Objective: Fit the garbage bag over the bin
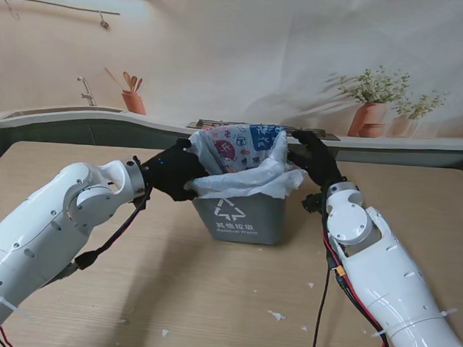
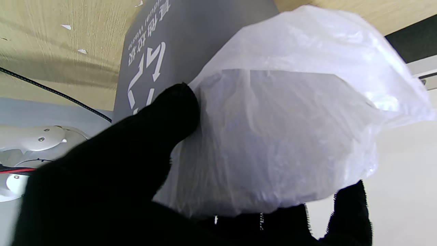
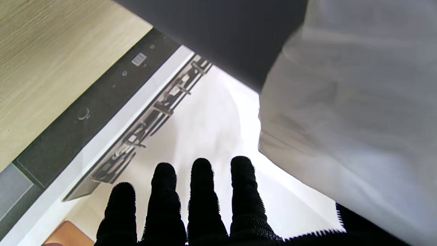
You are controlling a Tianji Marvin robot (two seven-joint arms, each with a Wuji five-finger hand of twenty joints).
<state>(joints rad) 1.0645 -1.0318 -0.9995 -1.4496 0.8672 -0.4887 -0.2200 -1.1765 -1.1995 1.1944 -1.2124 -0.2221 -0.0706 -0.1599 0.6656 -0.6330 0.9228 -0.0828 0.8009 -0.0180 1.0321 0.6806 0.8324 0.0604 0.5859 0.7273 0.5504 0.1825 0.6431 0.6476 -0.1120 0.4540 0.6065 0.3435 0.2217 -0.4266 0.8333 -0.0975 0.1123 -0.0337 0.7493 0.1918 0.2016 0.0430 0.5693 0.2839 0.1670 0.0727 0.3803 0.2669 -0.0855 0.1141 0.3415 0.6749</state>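
Black-gloved fingers [image 2: 177, 102] of the left hand [image 1: 172, 171] are pressing white film against the left side of the bin, gripping the garbage bag [image 1: 247, 178]; in the left wrist view the thumb is lying on the plastic with other fingertips curling under its bulge. The right hand [image 1: 315, 158] is sitting at the bin's right rim; its four fingers [image 3: 201, 191] are showing straight and slightly spread in the right wrist view, the bag hanging beside them; whether the thumb is pinching the film cannot be told. The grey bin [image 1: 239, 218], with a white recycling mark, is standing at the centre of the frame, the bag draped over its front rim and colourful printed wrappers [image 1: 244, 143] showing inside. The pale wooden table [image 1: 211, 295] is filling the lower frame, small white scraps [image 1: 276, 315] dotting it lower right of centre; beyond, a printed kitchen backdrop [image 1: 221, 50] is showing a sink at left and potted plants at upper right.
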